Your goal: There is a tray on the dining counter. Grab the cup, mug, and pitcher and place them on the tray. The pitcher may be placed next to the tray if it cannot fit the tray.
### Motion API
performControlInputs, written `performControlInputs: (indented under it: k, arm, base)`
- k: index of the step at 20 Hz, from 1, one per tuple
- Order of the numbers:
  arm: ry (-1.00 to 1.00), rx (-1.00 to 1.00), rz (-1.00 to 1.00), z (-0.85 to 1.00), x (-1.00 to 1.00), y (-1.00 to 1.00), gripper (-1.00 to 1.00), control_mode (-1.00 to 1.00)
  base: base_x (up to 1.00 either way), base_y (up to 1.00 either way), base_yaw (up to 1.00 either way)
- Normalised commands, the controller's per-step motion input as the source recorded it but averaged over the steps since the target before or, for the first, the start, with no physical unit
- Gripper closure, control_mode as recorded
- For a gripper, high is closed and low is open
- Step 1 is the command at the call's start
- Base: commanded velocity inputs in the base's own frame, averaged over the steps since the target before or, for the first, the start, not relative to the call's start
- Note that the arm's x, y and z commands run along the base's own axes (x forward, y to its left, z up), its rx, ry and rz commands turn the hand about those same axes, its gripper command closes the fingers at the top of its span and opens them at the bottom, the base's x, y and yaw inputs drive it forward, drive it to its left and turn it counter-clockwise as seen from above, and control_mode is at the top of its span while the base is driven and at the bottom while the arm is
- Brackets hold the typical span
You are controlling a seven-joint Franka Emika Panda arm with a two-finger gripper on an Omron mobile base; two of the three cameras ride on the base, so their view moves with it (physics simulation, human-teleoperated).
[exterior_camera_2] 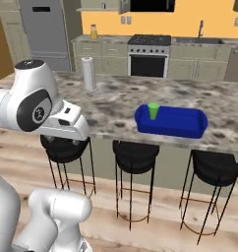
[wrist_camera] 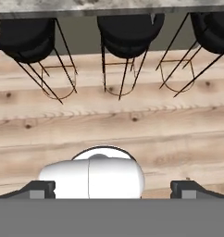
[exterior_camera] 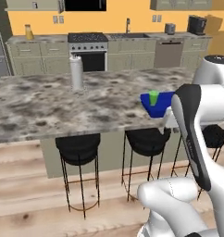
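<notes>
Here, arm folded back, gripper [wrist_camera: 112, 187] open, pointing floorward

Bare dining counter [exterior_camera_2: 116, 98] left of tray [exterior_camera_2: 190, 129], cup [exterior_camera_2: 153, 110] filling its left end, paper towel roll [exterior_camera_2: 88, 73] behind

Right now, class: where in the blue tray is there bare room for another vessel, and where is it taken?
The tray is taken only at its left end, where the green cup stands. From the cup to the right rim it lies bare. The dining counter is also bare between tray and paper towel roll.
</notes>
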Motion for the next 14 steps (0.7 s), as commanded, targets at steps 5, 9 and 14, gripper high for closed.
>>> performControlInputs:
  k: [5, 9, 14]
  arm:
    - [0.00, 0.00, 0.00, 0.00, 0.00, 0.00, -1.00, 1.00]
    - [0.00, 0.00, 0.00, 0.00, 0.00, 0.00, -1.00, 1.00]
    - [0.00, 0.00, 0.00, 0.00, 0.00, 0.00, -1.00, 1.00]
  base:
    - [0.00, 1.00, 0.00]
    - [0.01, 1.00, 0.00]
    - [0.03, 1.00, 0.00]
